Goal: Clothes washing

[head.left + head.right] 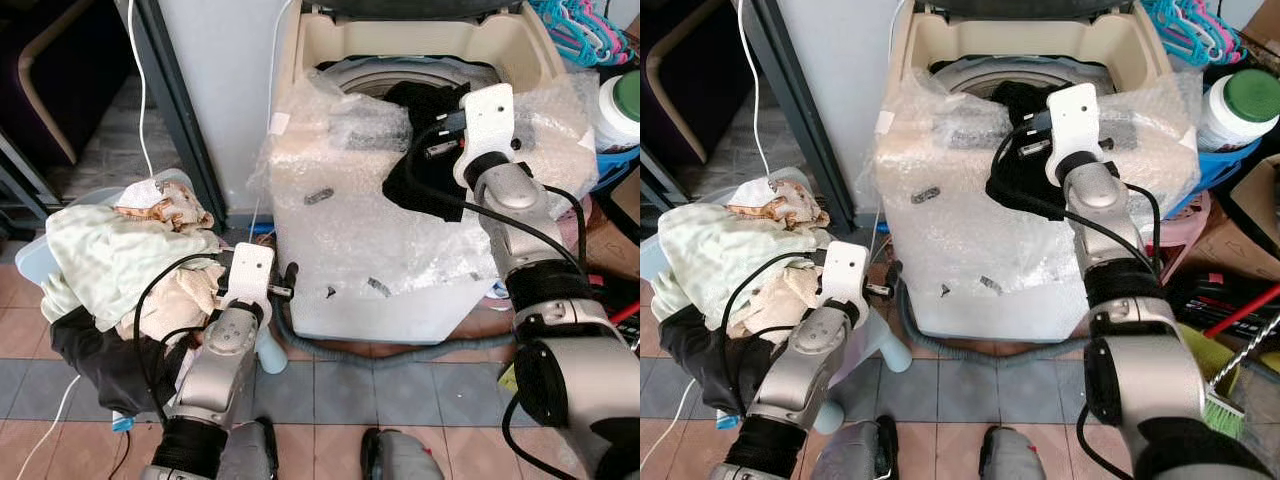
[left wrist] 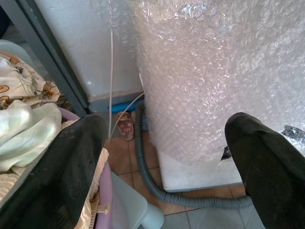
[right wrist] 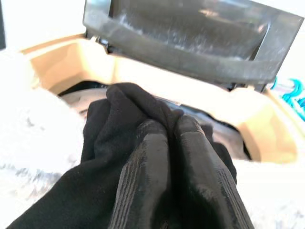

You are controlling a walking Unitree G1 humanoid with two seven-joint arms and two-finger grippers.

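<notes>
Limply, black garment point(image 1: 425, 150) drapes from right claw point(image 3: 174, 138).

1. One washing machine point(image 1: 400, 260), wrapped in bubble wrap.
2. One black garment point(image 1: 420, 150) over the machine's front rim.
3. One laundry pile point(image 1: 120, 270).
4. One grey drain hose point(image 1: 400, 352).
5. One green-lidded white jar point(image 1: 1235, 105).
6. Two grippers: left gripper point(image 2: 167, 162); right gripper point(image 3: 174, 157).

home laundry corner | washing machine point(image 1: 400, 270) | clothes pile point(image 1: 120, 260) | hangers point(image 1: 580, 30)
</notes>
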